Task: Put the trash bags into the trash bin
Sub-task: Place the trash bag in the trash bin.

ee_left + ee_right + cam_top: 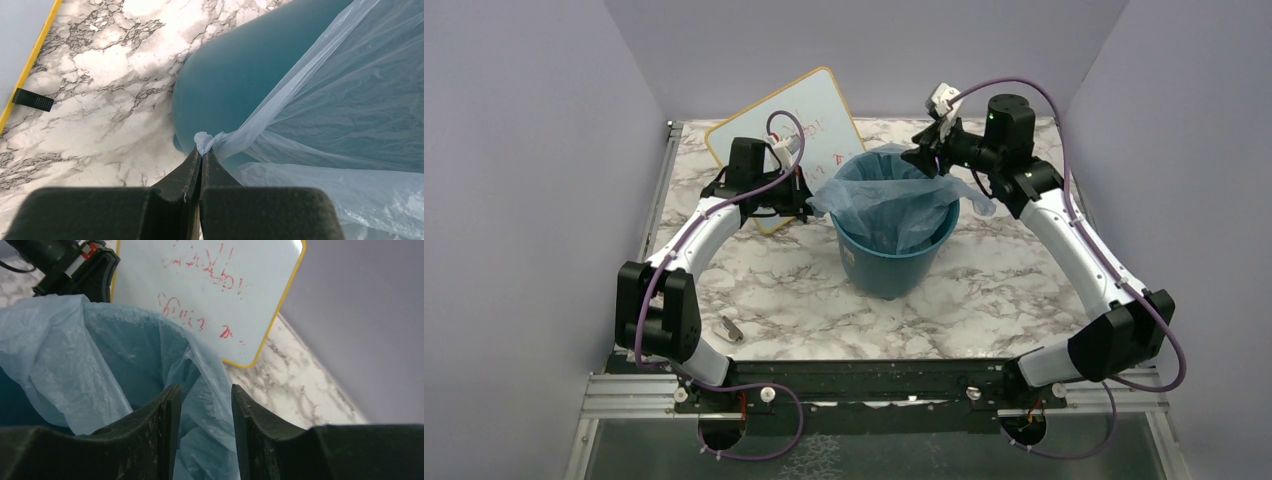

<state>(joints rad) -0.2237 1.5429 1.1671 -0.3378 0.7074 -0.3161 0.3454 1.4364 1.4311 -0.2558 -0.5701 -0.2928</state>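
While the pale-blue trash bag [889, 205] hangs open inside the teal trash bin [894, 265] at the middle of the marble table [1014, 290], I have both arms drawn in to the bin's rim. The bin stands upright. The bag's film lines its inside and spills over the rim on the left and on the right.

My left gripper [201, 152] sits just outside the bin's left wall. Its fingers are pressed together on a bunched corner of the bag, and the film runs taut from that pinch toward the rim.

My right gripper [202, 390] hovers at the far right of the rim with its fingers spread. Crinkled film shows in the gap between them, and I cannot tell whether either finger touches it.

Behind the bin on the left, a yellow-edged whiteboard [819, 110] carries faint red scribbles, and the left arm's wrist reaches across in front of it. A small grey object [731, 328] lies on the table near the left arm's elbow, too small for me to identify.
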